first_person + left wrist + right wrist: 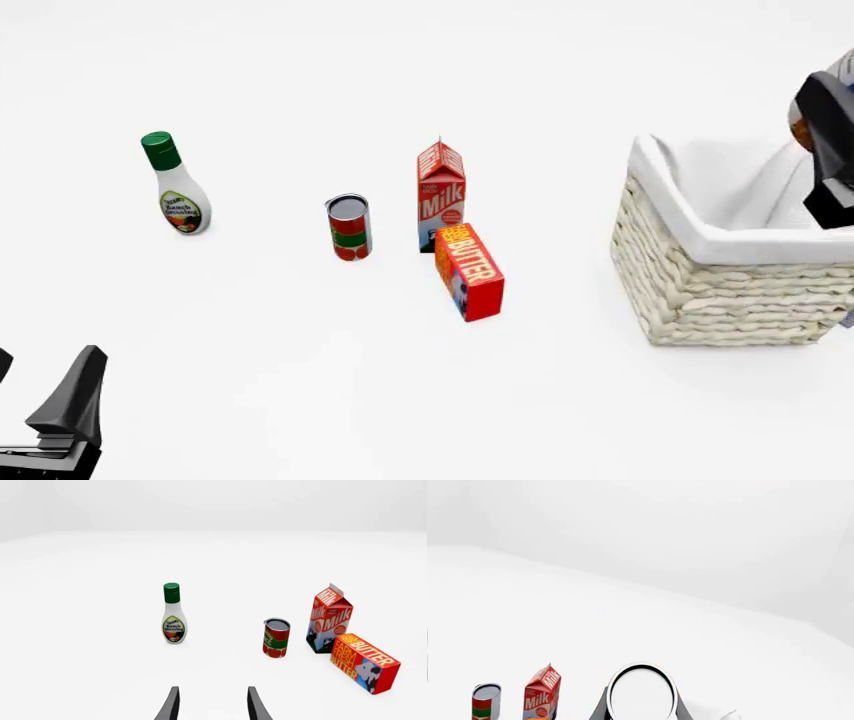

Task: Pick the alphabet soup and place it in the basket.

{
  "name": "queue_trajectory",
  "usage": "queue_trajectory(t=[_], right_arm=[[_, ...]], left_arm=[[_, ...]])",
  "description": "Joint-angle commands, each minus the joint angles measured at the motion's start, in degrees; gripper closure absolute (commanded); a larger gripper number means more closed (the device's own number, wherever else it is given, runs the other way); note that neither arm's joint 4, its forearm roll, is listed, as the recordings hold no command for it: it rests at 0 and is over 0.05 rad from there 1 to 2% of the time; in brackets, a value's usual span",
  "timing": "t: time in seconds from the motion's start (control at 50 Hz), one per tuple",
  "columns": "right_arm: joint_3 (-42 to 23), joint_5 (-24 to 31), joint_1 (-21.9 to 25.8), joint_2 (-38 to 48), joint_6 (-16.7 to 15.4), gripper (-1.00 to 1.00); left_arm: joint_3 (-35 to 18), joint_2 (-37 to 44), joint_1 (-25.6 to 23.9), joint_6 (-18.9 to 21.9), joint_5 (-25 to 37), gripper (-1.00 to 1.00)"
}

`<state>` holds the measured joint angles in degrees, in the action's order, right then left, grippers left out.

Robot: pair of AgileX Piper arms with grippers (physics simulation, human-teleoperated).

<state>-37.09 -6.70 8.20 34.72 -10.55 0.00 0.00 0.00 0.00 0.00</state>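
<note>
The alphabet soup [642, 692] shows its round silvery-white top between the fingers of my right gripper [642, 702], which is shut on it. In the front view this gripper [827, 150] hangs at the far right edge, above the back right part of the basket [721, 290]. Only a sliver of the can's orange band [798, 130] shows there. The basket is woven cream wicker with a white cloth lining. My left gripper [213, 707] is open with nothing between its fingers, low at the near left [38, 390], far from the basket.
On the table stand a ranch dressing bottle [175, 185], a red-and-green can [348, 227], a milk carton [442, 195] and a butter box [470, 271]. All stand left of the basket, between the two arms.
</note>
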Motion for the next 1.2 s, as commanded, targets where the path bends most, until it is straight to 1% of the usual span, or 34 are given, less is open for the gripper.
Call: queue_trajectory(t=[0.02,0.22,0.26,0.34,0.52,0.58,0.74,0.84,1.1,1.2], right_arm=[[-1.4,-0.7,-4.7,1.9,0.5,1.00],[-2.8,-0.4,-8.7,3.4,-0.2,1.00],[-3.3,0.0,-9.8,3.9,0.3,1.00],[-3.5,0.3,-11.1,3.7,0.3,1.00],[-2.6,-1.2,-14.2,5.7,0.3,1.00],[-2.5,-1.5,-14.6,6.2,0.1,1.00],[-2.1,-2.8,-16.2,8.9,-1.4,1.00],[-3.5,-2.0,-17.3,11.1,-1.2,1.00],[-6.9,-0.5,-19.1,14.9,-4.0,1.00],[-8.6,1.3,-19.7,17.2,-5.0,1.00]], left_arm=[[0.0,0.0,0.0,0.0,0.0,-1.00],[0.0,0.0,0.0,0.0,0.0,-1.00],[0.0,0.0,0.0,0.0,0.0,-1.00],[0.0,0.0,0.0,0.0,0.0,-1.00],[0.0,0.0,0.0,0.0,0.0,-1.00],[0.0,0.0,0.0,0.0,0.0,-1.00],[0.0,0.0,0.0,0.0,0.0,-1.00],[0.0,0.0,0.0,0.0,0.0,-1.00],[0.0,0.0,0.0,0.0,0.0,-1.00],[0.0,0.0,0.0,0.0,0.0,-1.00]])
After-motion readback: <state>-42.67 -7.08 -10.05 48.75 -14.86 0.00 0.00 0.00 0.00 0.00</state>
